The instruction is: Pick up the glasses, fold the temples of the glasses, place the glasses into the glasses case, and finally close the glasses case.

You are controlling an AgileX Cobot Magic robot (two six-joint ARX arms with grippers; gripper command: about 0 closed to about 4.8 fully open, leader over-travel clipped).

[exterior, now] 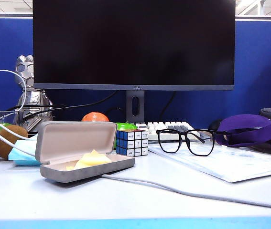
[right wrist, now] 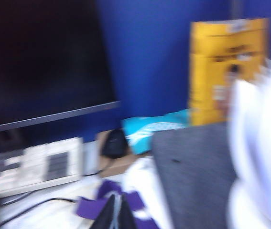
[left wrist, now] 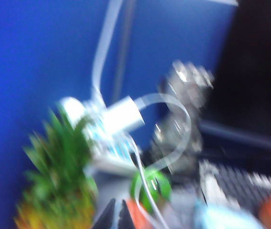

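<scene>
The glasses (exterior: 188, 141) are black and thin-framed. They stand upright on white papers right of the table's middle, with the temples (exterior: 243, 130) unfolded and pointing right. The glasses case (exterior: 61, 174) lies open at the left, its lid (exterior: 75, 139) raised and a pale yellow cloth (exterior: 93, 159) inside. Neither gripper shows in the exterior view. In the blurred left wrist view my left gripper (left wrist: 118, 205) is shut, with nothing in it, and faces a pineapple and a silver figure. In the right wrist view my right gripper (right wrist: 117, 200) is shut and empty above a purple strap (right wrist: 97, 202).
A big monitor (exterior: 133, 43) stands at the back, with a keyboard (exterior: 166, 128) beneath it. A puzzle cube (exterior: 132, 142) sits between case and glasses. A white cable (exterior: 173, 189) crosses the table's front. A light-blue tissue packet (exterior: 23, 156) and a kiwi (exterior: 11, 140) lie left of the case.
</scene>
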